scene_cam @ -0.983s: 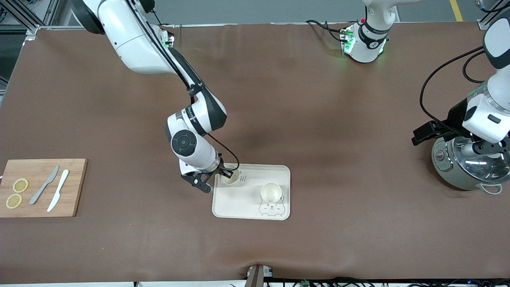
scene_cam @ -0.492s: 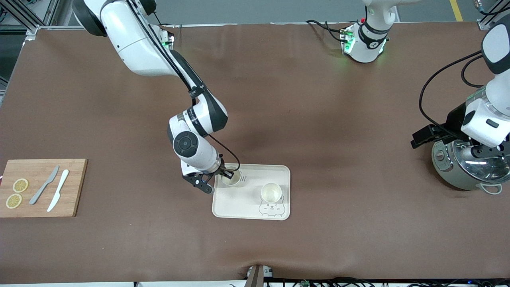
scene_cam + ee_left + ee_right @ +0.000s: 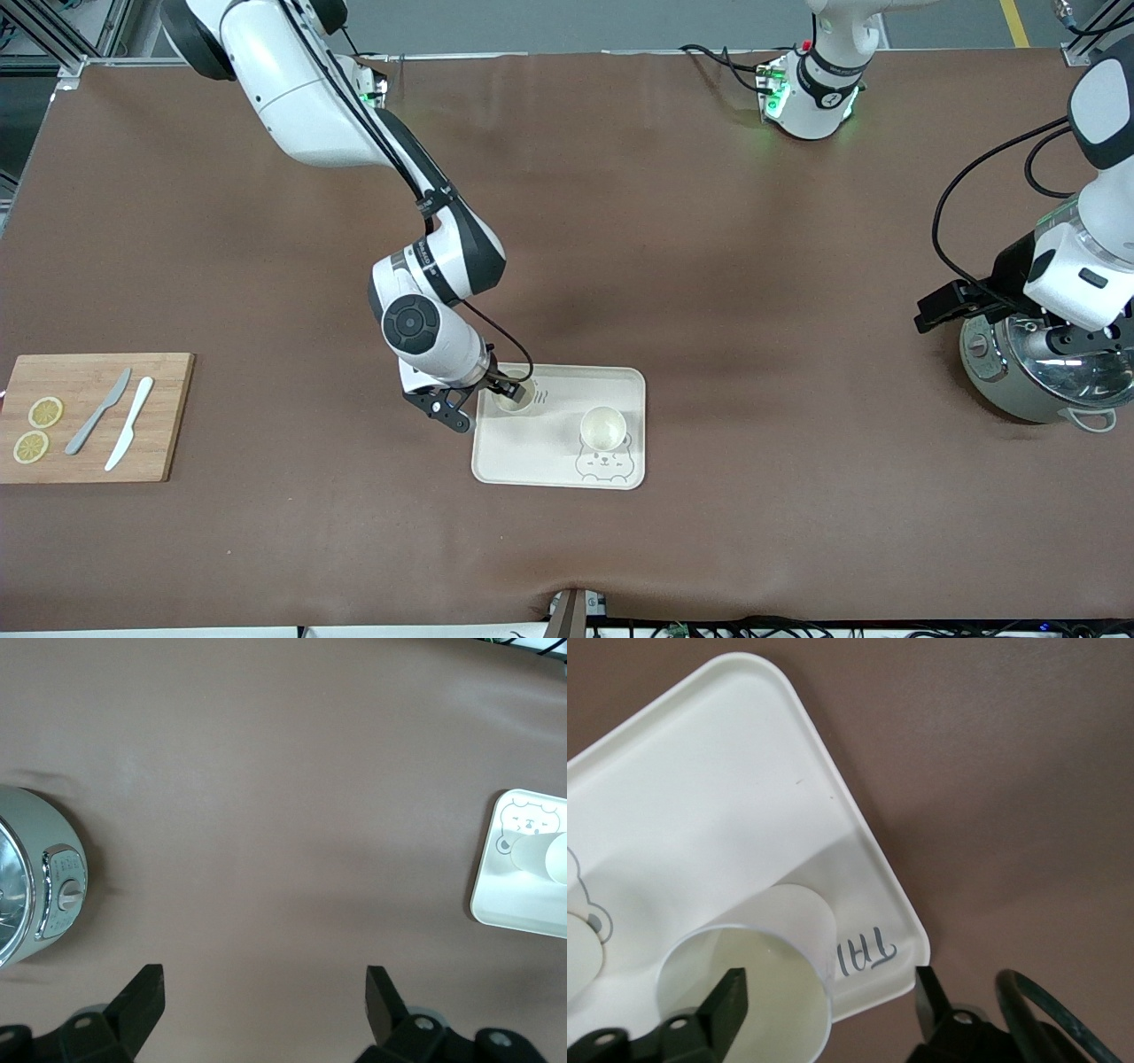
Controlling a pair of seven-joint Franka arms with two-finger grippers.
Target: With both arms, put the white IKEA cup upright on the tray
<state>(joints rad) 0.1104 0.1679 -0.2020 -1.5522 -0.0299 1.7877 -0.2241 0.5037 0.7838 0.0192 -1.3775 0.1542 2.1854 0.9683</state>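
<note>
The cream-white tray (image 3: 558, 461) lies mid-table with two white cups upright on it. One cup (image 3: 603, 427) stands above the bear drawing. The other cup (image 3: 514, 400) stands in the tray corner toward the right arm's end, by the lettering. My right gripper (image 3: 507, 388) is open just above this cup. In the right wrist view the cup (image 3: 757, 979) sits at my right gripper (image 3: 828, 997), one finger over its mouth and the other past the tray's (image 3: 700, 797) edge. My left gripper (image 3: 263, 992) is open and empty over bare table beside the rice cooker (image 3: 35, 895).
A pale grey-green rice cooker (image 3: 1036, 372) stands at the left arm's end, under my left hand (image 3: 1067, 332). A wooden cutting board (image 3: 93, 416) with two knives and lemon slices lies at the right arm's end. The tray (image 3: 523, 886) also shows in the left wrist view.
Both arms have shifted only slightly. The two cups and the tray have stayed where they were.
</note>
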